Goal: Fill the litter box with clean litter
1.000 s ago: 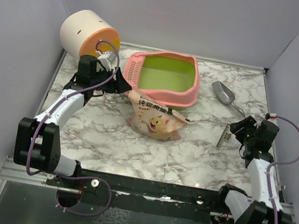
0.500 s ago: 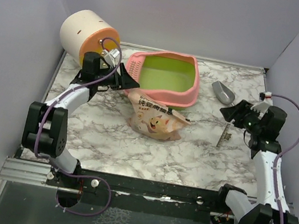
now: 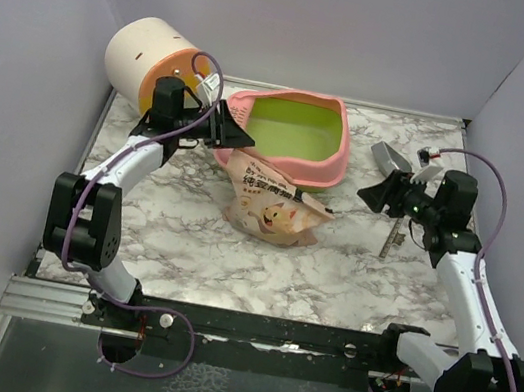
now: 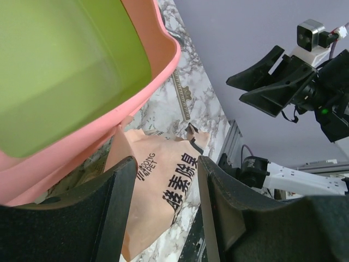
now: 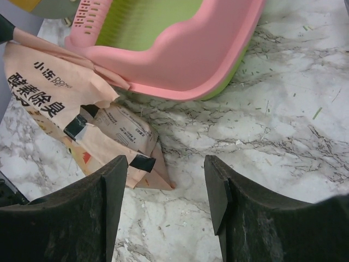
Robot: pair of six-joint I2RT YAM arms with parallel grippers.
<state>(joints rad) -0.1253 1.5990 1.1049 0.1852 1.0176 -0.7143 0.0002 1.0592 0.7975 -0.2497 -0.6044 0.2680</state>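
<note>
The pink litter box with a lime-green basin and a slotted sieve end stands at the back middle; its basin looks bare in all views. No loose clean litter shows, only scattered specks on the marble. A beige pouch with a cartoon cat lies against the box's front. My left gripper is open at the box's left end, above the pouch's top. My right gripper is open and empty, above the table right of the pouch.
A cream-and-orange cylinder lies at the back left, behind my left arm. A grey scoop lies right of the box, just behind my right gripper. A slim metal strip lies on the marble tabletop near my right arm.
My left gripper has swung right and back, from beside the box's left end to over its corner. My right arm has reached left and forward toward the scoop and pouch.
</note>
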